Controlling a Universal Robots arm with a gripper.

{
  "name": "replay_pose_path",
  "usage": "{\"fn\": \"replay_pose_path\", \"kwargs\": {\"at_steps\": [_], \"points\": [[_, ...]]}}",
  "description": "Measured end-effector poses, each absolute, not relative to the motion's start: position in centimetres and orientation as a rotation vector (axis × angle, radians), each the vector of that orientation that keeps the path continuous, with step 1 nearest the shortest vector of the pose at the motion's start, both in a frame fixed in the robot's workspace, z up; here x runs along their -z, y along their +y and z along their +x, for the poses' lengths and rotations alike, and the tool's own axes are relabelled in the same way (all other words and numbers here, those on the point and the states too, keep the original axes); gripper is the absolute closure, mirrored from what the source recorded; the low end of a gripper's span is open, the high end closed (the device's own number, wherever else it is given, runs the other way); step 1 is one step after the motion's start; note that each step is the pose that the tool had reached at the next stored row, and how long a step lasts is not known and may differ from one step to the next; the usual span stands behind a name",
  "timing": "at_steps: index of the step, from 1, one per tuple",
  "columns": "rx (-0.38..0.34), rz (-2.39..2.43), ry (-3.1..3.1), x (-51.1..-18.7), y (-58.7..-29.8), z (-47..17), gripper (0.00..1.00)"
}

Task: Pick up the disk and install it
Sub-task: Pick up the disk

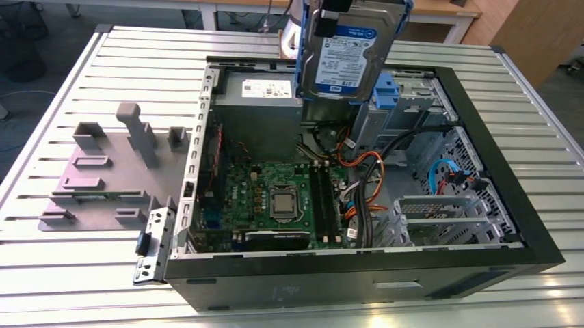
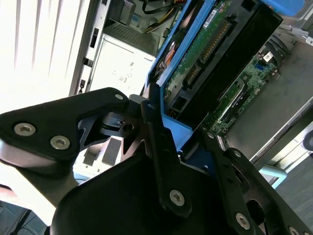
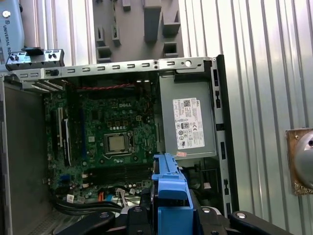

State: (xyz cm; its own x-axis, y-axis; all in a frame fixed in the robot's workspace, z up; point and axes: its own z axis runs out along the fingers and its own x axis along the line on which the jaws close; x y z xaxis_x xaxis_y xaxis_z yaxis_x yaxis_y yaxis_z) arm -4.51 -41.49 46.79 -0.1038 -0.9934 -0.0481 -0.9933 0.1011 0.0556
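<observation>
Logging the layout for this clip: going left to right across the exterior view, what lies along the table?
grey fixture plate → metal bracket → motherboard → orange cables → perforated metal cage. The disk hangs above the case, off this line.

Exterior view sits high, angled down across the table (image 1: 55,273) onto the open case (image 1: 365,280), one black wall nearest. First wrist view looks straight down into that case from above, with the motherboard (image 3: 117,127) and power supply (image 3: 188,122) spread below. Second wrist view is right up close, peering along the end effector (image 2: 178,117) and disk (image 2: 210,54). All three catch the motherboard.
</observation>
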Motion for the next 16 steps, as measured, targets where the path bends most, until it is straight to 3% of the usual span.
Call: {"fn": "replay_pose_path", "kwargs": {"at_steps": [16], "points": [[0.116,2.102,-2.330,-46.78,-42.30,-4.48,0.63]]}}
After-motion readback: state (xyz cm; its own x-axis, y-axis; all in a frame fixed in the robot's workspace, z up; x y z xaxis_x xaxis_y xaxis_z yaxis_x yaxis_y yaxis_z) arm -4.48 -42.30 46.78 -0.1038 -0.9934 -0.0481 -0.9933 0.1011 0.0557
